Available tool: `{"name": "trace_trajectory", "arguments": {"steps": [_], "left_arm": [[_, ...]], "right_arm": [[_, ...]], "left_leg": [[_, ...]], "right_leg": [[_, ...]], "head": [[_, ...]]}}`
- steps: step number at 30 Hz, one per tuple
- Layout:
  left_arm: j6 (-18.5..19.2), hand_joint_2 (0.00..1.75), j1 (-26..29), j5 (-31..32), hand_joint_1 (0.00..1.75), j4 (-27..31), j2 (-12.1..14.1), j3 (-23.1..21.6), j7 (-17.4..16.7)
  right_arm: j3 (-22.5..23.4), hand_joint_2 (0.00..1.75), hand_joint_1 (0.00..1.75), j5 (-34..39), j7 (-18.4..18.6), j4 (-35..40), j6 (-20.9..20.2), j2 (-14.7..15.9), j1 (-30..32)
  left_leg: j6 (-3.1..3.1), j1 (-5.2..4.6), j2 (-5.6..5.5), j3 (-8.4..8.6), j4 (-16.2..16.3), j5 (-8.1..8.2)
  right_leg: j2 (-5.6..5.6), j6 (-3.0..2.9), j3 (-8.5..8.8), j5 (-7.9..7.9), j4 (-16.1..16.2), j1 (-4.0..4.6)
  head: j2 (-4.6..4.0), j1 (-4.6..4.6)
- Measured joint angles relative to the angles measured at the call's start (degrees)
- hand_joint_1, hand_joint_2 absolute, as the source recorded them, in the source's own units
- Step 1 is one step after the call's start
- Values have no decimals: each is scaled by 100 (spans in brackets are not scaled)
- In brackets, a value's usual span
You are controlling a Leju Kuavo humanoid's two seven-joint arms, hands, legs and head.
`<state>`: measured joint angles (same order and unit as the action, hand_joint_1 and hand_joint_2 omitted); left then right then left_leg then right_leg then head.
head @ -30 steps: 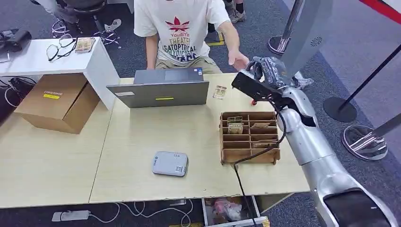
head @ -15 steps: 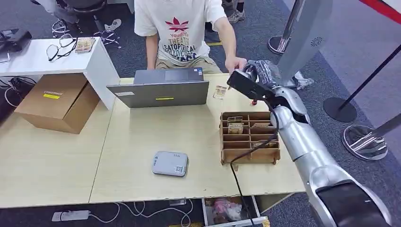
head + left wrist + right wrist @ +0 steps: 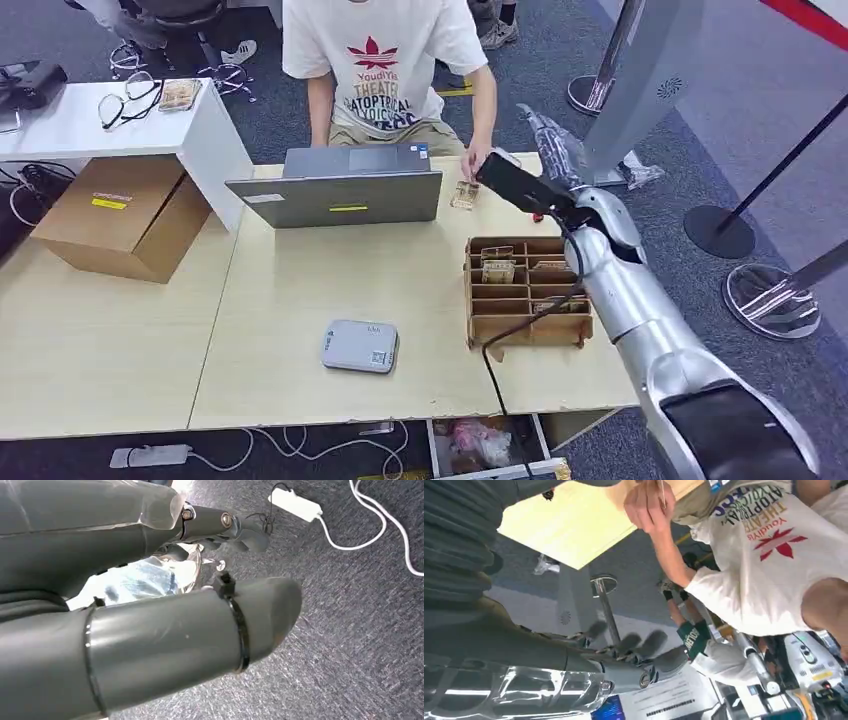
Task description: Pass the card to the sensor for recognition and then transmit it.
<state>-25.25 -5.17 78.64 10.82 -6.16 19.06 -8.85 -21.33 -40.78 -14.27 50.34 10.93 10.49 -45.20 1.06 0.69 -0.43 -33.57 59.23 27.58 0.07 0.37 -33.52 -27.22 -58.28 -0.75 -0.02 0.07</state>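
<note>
One card (image 3: 464,194) is seen at the table's (image 3: 300,300) far edge under a person's hand (image 3: 478,163), so handover is judged complete. Right hand (image 3: 548,140) is extended, fingers apart, holding nothing; left hand (image 3: 220,525) hangs, grip undetermined.

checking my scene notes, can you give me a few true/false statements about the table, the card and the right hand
1. The right hand holds nothing. True.
2. The person's hand is at the card on the table. True.
3. The sensor lies inside the wooden organizer. False: it lies on the table beside it.
4. The laptop sits on the cardboard box. False: it sits on the table.
</note>
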Motion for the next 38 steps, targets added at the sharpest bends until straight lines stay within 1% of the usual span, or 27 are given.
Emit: {"name": "trace_trajectory", "arguments": {"steps": [6,11,13,21,28,33,38], "left_arm": [[-68,0,35,-57,0,0,0,2,79],[-83,0,71,-77,0,0,0,0,105],[-81,0,81,-74,0,0,0,2,105],[-74,0,90,-98,0,0,7,2,103],[-87,0,102,-199,0,0,4,2,103],[-142,0,136,-282,0,0,-11,7,105],[-166,0,180,-304,0,0,-28,11,103]], "right_arm": [[59,175,0,707,-262,624,247,-57,366],[218,175,0,1753,-441,1345,236,-94,876],[286,175,0,2222,-479,1745,223,-96,1183],[387,175,0,2717,-496,2761,214,-118,2060],[398,175,0,2822,-629,3510,391,-317,2948],[398,175,0,2948,-785,3860,454,-477,3425],[398,175,0,2900,-872,4137,518,-651,3819]], "left_leg": [[0,0,0,0,0,0],[0,0,-1,0,0,0],[0,0,-8,-1,0,1],[0,0,-8,-1,-1,1],[2,1,-7,-1,-2,2],[2,1,-7,-2,-3,3],[2,1,-6,-2,-3,3]], "right_leg": [[0,0,0,0,0,0],[-1,0,-1,-1,1,0],[-5,0,-1,-1,1,0],[-5,0,-1,-1,2,0],[-4,-1,-3,-3,1,1],[-4,-1,-3,-4,2,0],[-3,-1,-3,-4,2,0]], "head": [[0,2],[0,-2],[0,0],[0,2],[0,2],[0,0],[0,-2]]}}
